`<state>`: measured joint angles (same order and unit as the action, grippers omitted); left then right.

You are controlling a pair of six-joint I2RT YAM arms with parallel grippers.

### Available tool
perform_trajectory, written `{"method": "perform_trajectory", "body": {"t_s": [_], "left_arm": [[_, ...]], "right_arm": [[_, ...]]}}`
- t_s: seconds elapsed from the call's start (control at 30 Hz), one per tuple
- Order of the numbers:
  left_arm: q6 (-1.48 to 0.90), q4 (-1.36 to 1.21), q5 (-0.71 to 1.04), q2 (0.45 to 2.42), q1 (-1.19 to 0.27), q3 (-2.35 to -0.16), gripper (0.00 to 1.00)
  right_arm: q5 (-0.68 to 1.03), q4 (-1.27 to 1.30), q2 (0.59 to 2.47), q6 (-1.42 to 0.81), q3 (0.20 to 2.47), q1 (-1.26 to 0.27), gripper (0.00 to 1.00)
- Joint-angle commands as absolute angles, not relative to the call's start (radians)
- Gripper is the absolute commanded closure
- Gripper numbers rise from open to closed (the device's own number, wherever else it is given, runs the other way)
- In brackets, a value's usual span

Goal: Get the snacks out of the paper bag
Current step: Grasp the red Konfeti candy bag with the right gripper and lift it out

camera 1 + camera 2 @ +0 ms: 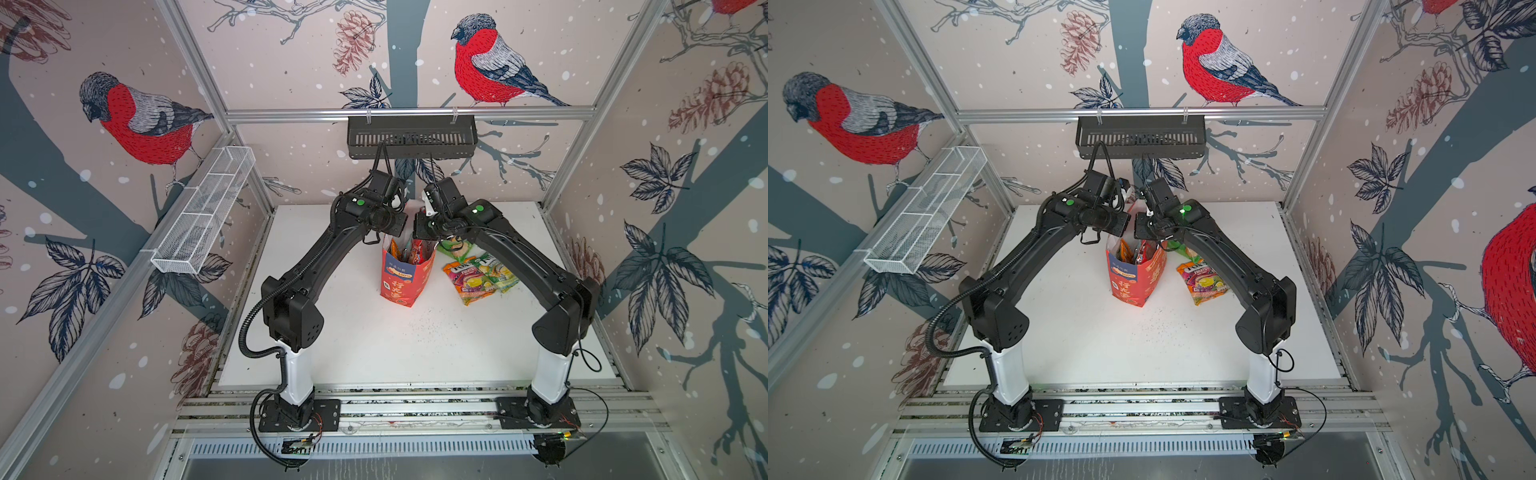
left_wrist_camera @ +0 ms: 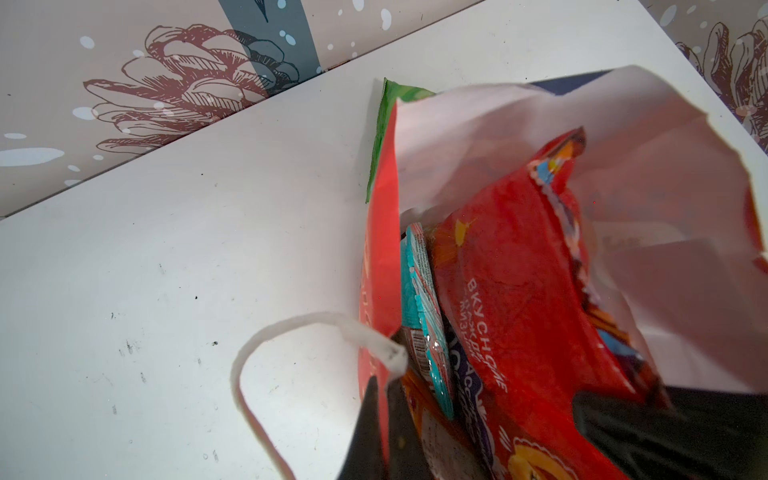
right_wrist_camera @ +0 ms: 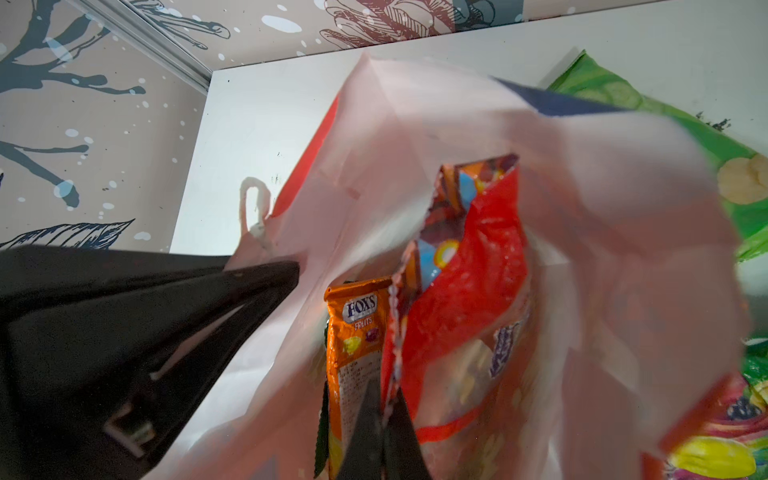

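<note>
The red-orange paper bag (image 1: pixel 400 279) (image 1: pixel 1133 282) stands upright mid-table, its mouth open. My left gripper (image 2: pixel 383 379) is shut on the bag's red side wall beside the white cord handle (image 2: pixel 257 374). My right gripper (image 3: pixel 386 384) reaches into the bag and is shut on the serrated edge of the large red packet (image 3: pixel 469 282) (image 2: pixel 519 270). An orange Fox's pack (image 3: pixel 357 332) stands inside next to it. Outside the bag, to its right, lie Fox's packs (image 1: pixel 469 282) (image 1: pixel 1202 282) and a green chip bag (image 1: pixel 455 249) (image 3: pixel 665 137).
The white table (image 1: pixel 374 340) is closed in by patterned walls on three sides. A white wire basket (image 1: pixel 203 212) hangs on the left wall. A black tray (image 1: pixel 411 137) hangs on the back rail above both wrists.
</note>
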<state>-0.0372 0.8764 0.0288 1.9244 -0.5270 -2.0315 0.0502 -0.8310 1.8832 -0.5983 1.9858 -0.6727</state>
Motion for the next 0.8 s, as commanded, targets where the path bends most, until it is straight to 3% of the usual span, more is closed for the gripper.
{"method": "perform_trajectory", "body": {"t_s": [0.0,0.77], "left_arm": [[-0.037,0.855,0.029,1.925,-0.526,-2.036,1.00],[-0.058,0.889,0.002,1.942,-0.522,-2.046,1.00]], "right_arm": [[0.094,-0.777,1.868,-0.574,2.010,-0.673,1.00],[0.253,-0.647,1.778,-0.557,1.988,-0.641,1.00]]}}
